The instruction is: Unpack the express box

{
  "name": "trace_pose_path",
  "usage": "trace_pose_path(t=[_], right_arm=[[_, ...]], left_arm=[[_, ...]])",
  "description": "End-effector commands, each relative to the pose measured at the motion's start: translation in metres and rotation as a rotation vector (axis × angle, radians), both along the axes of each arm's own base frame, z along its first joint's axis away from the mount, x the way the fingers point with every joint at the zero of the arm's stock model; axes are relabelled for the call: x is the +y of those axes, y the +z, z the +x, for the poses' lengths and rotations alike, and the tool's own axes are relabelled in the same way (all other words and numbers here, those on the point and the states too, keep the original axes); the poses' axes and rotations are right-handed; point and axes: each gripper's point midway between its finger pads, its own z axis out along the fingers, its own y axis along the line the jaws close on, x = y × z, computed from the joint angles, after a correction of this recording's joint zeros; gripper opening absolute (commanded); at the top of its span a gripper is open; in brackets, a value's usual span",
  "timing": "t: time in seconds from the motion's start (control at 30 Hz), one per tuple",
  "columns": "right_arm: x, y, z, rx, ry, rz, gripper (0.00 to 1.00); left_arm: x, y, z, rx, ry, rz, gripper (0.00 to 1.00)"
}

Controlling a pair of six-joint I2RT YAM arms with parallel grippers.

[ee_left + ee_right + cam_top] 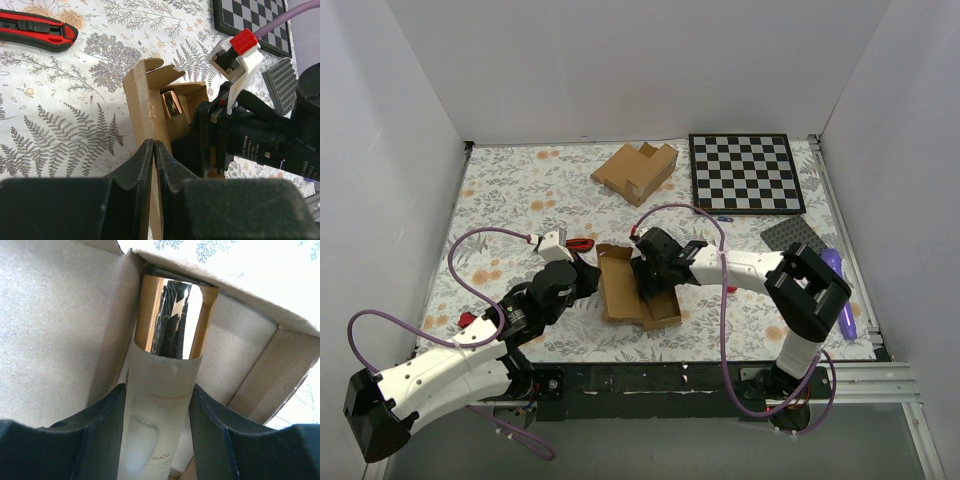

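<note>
The express box [638, 292] lies open at the table's middle, tan inside, its left flap standing up. My left gripper [588, 274] is shut on that upright flap; in the left wrist view the cardboard edge [145, 105] runs down between the closed jaws [154, 152]. My right gripper [650, 270] reaches into the box. In the right wrist view it [157, 425] is shut on a frosted white bottle [157, 410] with a shiny gold cap [172, 320], which lies inside the box [55, 330]. The gold cap also shows in the left wrist view [173, 105].
A red and black utility knife [579, 244] lies left of the box, also in the left wrist view [35, 31]. A notched cardboard box [636, 170] and a chessboard [745, 172] are at the back. A grey studded plate [798, 236] and a purple object [840, 290] are at the right.
</note>
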Motion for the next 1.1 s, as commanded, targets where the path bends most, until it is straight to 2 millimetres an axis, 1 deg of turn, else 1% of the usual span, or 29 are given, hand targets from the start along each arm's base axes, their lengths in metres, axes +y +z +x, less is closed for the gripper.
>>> trace_pose_path(t=[0.0,0.07,0.1,0.17,0.2,0.23,0.27,0.3,0.37,0.43,0.47,0.5,0.53,0.6,0.63,0.67,0.73,0.77,0.8,0.87,0.93,0.97,1.0,1.03,1.07], right_arm=[[-0.016,-0.007,-0.006,0.003,-0.007,-0.049,0.49],[-0.015,0.000,-0.004,-0.012,-0.015,-0.041,0.45],[-0.013,0.010,-0.002,-0.029,-0.018,-0.021,0.43],[-0.011,0.021,0.000,-0.046,-0.018,-0.001,0.35],[-0.007,0.032,0.002,-0.062,-0.017,0.026,0.31],[-0.005,0.038,0.003,-0.068,-0.017,0.040,0.24],[-0.004,0.043,0.004,-0.075,-0.017,0.052,0.20],[-0.001,0.055,0.005,-0.091,-0.015,0.080,0.17],[0.000,0.066,0.007,-0.103,-0.019,0.095,0.14],[0.003,0.087,0.011,-0.139,-0.024,0.127,0.13],[0.003,0.093,0.011,-0.144,-0.025,0.133,0.12],[0.003,0.105,0.013,-0.165,-0.025,0.152,0.11],[0.005,0.117,0.017,-0.189,-0.027,0.168,0.10],[0.003,0.134,0.019,-0.221,-0.029,0.176,0.07],[-0.001,0.140,0.022,-0.241,-0.031,0.164,0.04],[-0.004,0.147,0.024,-0.250,-0.035,0.158,0.02],[-0.010,0.156,0.026,-0.262,-0.040,0.159,0.01],[-0.015,0.156,0.029,-0.258,-0.048,0.157,0.01],[-0.017,0.159,0.029,-0.259,-0.051,0.167,0.01],[-0.021,0.159,0.031,-0.246,-0.058,0.173,0.01],[-0.025,0.163,0.032,-0.251,-0.066,0.175,0.01],[-0.029,0.165,0.034,-0.257,-0.073,0.170,0.01],[-0.032,0.173,0.037,-0.272,-0.081,0.171,0.01],[-0.041,0.171,0.038,-0.270,-0.090,0.139,0.01],[-0.052,0.172,0.045,-0.276,-0.113,0.123,0.01]], left_arm=[[0.004,-0.004,-0.002,0.005,0.005,0.006,0.07],[0.004,-0.004,-0.002,0.005,0.005,0.008,0.07],[0.004,-0.004,-0.002,0.005,0.005,0.008,0.07],[0.004,-0.004,-0.002,0.002,0.004,0.007,0.07],[0.004,-0.004,-0.001,0.002,0.006,0.006,0.07],[0.003,-0.003,-0.001,0.000,0.004,0.004,0.07],[0.002,-0.003,-0.001,0.001,0.005,0.003,0.08],[0.003,-0.002,0.000,0.000,0.006,0.002,0.07],[0.002,-0.002,0.000,0.000,0.005,0.002,0.08],[0.002,-0.001,0.000,-0.005,0.004,-0.002,0.09],[0.001,0.001,0.001,-0.008,0.002,-0.005,0.11],[0.000,0.002,0.001,-0.009,0.002,-0.006,0.18],[0.000,0.004,0.002,-0.014,0.003,-0.009,0.22],[-0.001,0.005,0.003,-0.019,0.002,-0.006,0.32],[-0.002,0.007,0.004,-0.021,0.001,-0.005,0.39],[-0.003,0.011,0.005,-0.028,-0.001,-0.008,0.41],[-0.003,0.013,0.006,-0.032,-0.001,-0.003,0.45],[-0.004,0.015,0.007,-0.039,-0.002,-0.005,0.46],[-0.004,0.015,0.008,-0.041,-0.002,-0.004,0.47],[-0.005,0.017,0.009,-0.049,-0.001,-0.009,0.48],[-0.005,0.017,0.009,-0.051,-0.001,-0.011,0.50],[-0.005,0.018,0.009,-0.054,0.000,-0.012,0.52],[-0.005,0.019,0.009,-0.058,0.000,-0.011,0.54],[-0.004,0.020,0.010,-0.062,0.004,-0.008,0.56],[-0.004,0.021,0.011,-0.066,0.006,-0.006,0.61]])
